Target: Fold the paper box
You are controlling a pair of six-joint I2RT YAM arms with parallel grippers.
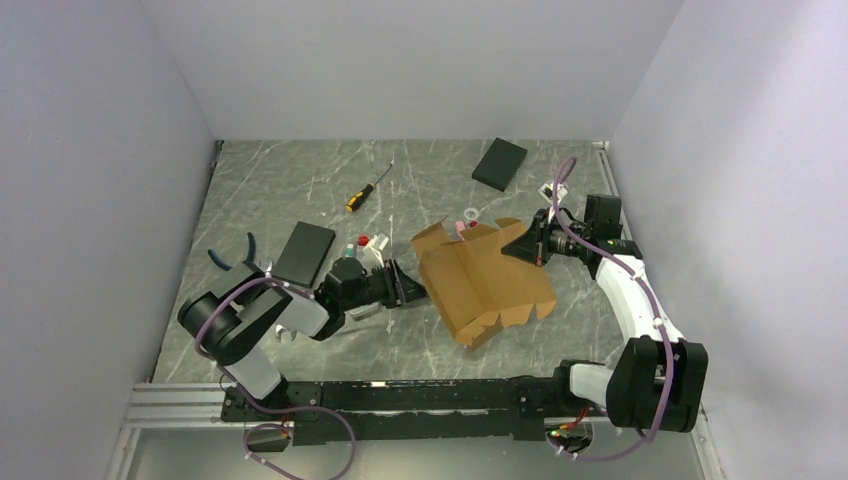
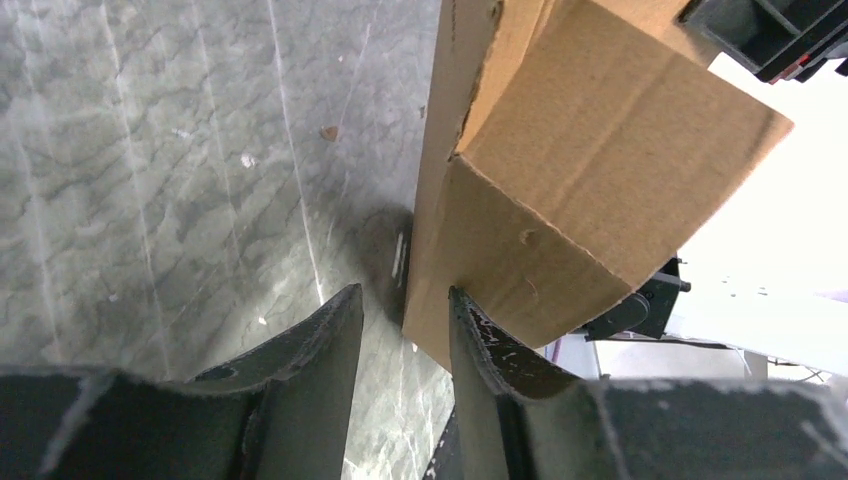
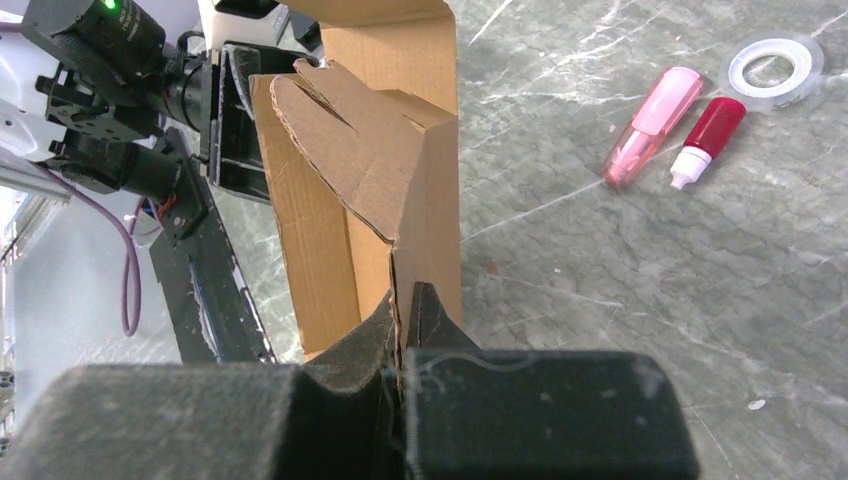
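The paper box [image 1: 490, 285] is tan cardboard, partly folded into a raised shape in the middle of the table. My right gripper [image 1: 522, 247] holds its far right side. In the right wrist view that gripper [image 3: 403, 300] is shut on a thin upright edge of the box [image 3: 380, 170]. My left gripper [image 1: 413, 290] is at the box's left edge. In the left wrist view its jaws [image 2: 400, 305] stand apart, and the box's lower corner [image 2: 580, 200] is just beyond the tips, against the right finger [image 2: 470, 325]. Nothing is clamped between them.
A black slab [image 1: 304, 252] lies left of the left gripper, and another [image 1: 499, 163] at the back. A yellow-handled screwdriver [image 1: 367, 188] lies at the back centre. A tape ring [image 3: 773, 62], a pink tube [image 3: 655, 125] and a red bottle [image 3: 708, 140] lie behind the box.
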